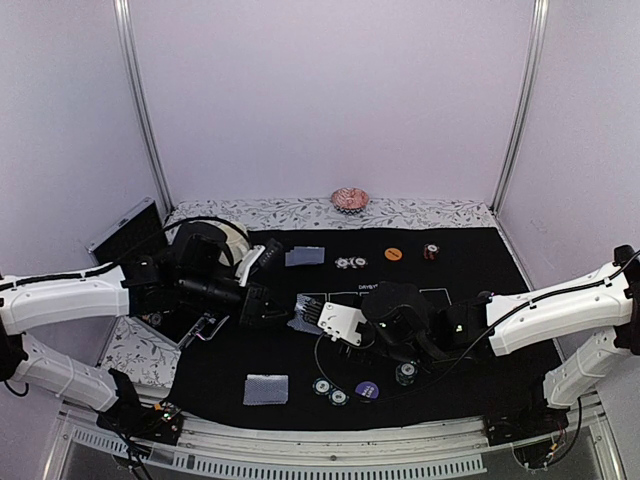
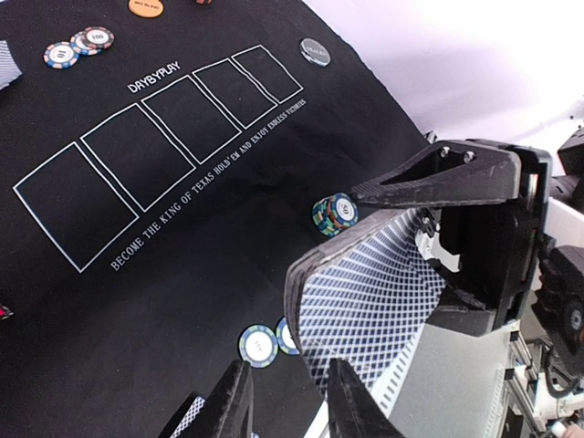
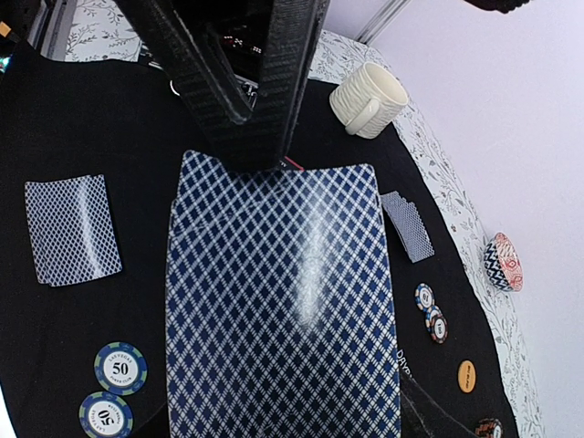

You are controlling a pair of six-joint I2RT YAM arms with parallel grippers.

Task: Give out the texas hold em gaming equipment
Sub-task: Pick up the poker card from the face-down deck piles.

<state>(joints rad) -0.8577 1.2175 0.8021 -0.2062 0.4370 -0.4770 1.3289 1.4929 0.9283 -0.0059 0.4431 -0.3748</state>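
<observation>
Top external view: gripping the playing cards in the right end effector, clamped on the bowed stack over the middle of the desk. Reaching for the stack's free end with the left end effector, black woven-textured fingers still apart. Showing open black cloth mat around white-outlined boxes toward the far edge. Showing round striped poker chips and a glossy diamond-backed card pile lying flat by the near edge.
</observation>
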